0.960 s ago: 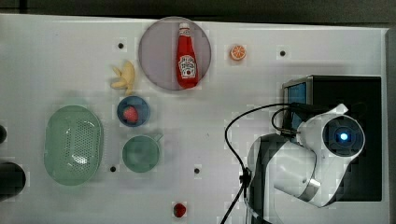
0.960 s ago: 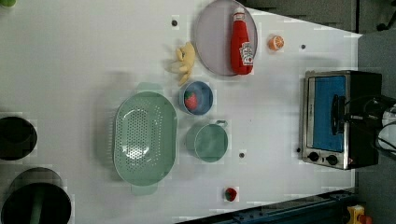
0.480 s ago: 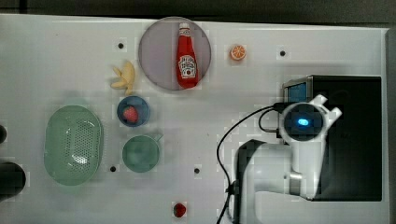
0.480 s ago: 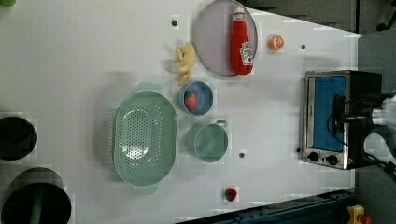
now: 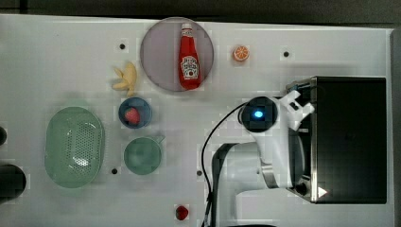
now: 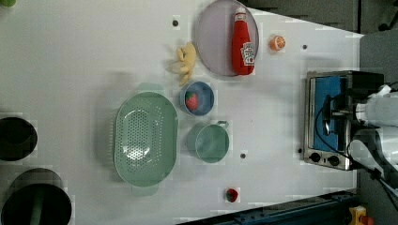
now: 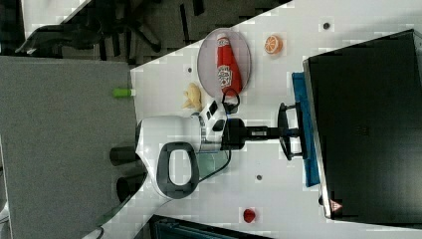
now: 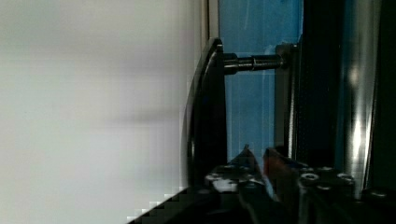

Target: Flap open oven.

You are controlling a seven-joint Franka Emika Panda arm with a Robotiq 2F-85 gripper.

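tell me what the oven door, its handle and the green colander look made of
Oven door: looks like glass, blue-tinted and see-through in a silvery, shiny frame, likely metal. Handle: a dark glossy bar on a threaded metal-looking post; plastic or coated metal, can't tell which. Green colander: probably plastic, matte pale green with molded rows of small holes.

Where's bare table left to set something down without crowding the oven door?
Free: the wide strip at the top view's left above the colander, and the stretch between the mug and the arm. Crowded: around the plate, bananas, bowl, and before the oven, where the gripper works.
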